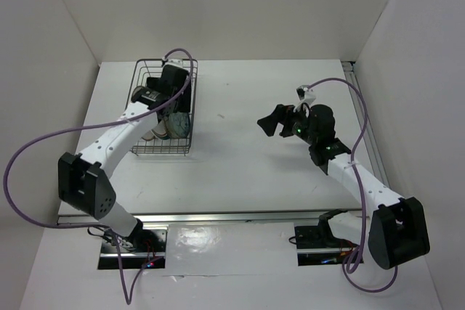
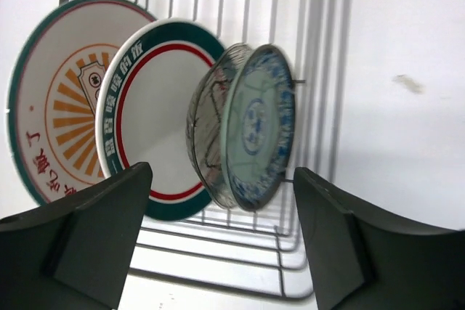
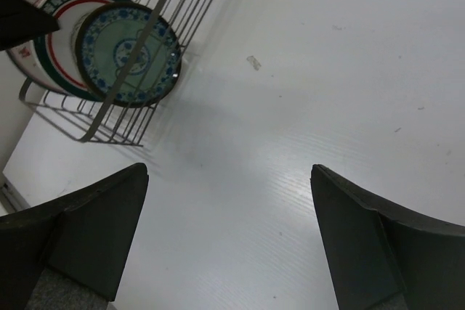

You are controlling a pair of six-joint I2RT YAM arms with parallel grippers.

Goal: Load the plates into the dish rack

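Upright plates (image 2: 156,121) just ahead of left end effector (image 2: 221,179), dish rack (image 2: 218,231) wires behind, open counter (image 3: 327,70) ahead of right end effector (image 3: 229,179)

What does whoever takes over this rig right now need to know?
Fingers: left gripper open and empty, facing into the dish rack; right gripper open and empty over the table.
Plates: all four stand on edge in the rack: sunburst plate, green-and-red-rim plate, grey translucent plate, teal patterned plate.
Done: loading looks complete.
Left: likely just back the left arm out without knocking them.
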